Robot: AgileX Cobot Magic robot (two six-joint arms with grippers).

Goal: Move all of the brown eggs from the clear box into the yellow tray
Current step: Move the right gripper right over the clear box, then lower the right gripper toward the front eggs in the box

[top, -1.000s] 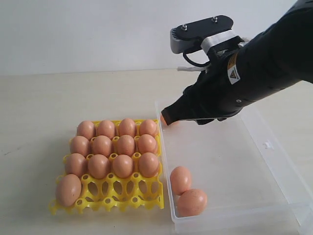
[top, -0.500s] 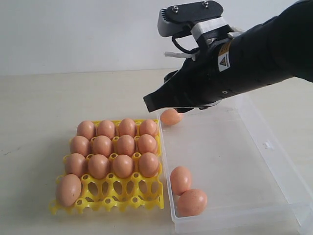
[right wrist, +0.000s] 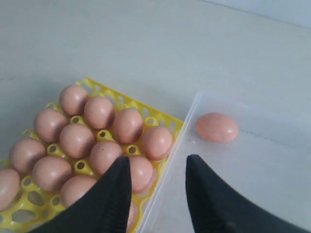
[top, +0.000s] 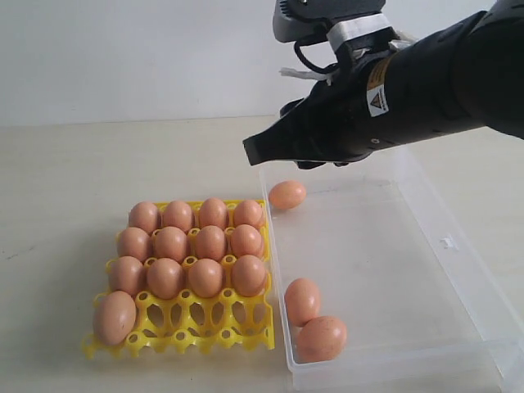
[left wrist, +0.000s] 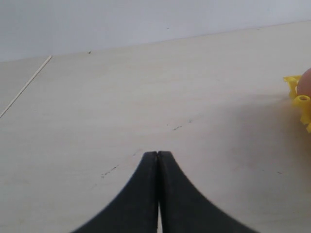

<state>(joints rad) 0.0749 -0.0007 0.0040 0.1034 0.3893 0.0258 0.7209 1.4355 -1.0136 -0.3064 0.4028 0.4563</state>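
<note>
- Yellow plastic in an open lattice of round cups: the square yellow tray (top: 205,323) sits on the pale tabletop (top: 74,172), well clear of the edge by the wall. Thirteen cups are filled. Three cups are bare, all in the row farthest from that edge.
- The shallow transparent clear box (top: 377,254) lies just beside the tray, toward the tabletop's right edge.
- Three smooth reddish-brown oval brown eggs are left in the box. One egg (top: 287,194) lies alone in the corner nearest both the wall-side edge and the tray. Two more (top: 302,300) (top: 320,338) touch each other at the opposite end of the same wall.
- My right pincer (top: 258,152) hangs above that lone egg with its fingers apart and nothing between them.
- My left pincer (left wrist: 158,155) is closed on nothing, low over bare tabletop on the tray's far side.
- Risks, as I judge them:
  - The lone egg sits tight to the corner, so a finger coming down could strike the rim and shove the box against the tray.
  - The shell is smooth and the floor slick, so an off-centre close could squirt the egg away.
  - Too hard a squeeze would crack it.
  - The way to the bare cups crosses seated eggs, so a slip there would break more than one.
</note>
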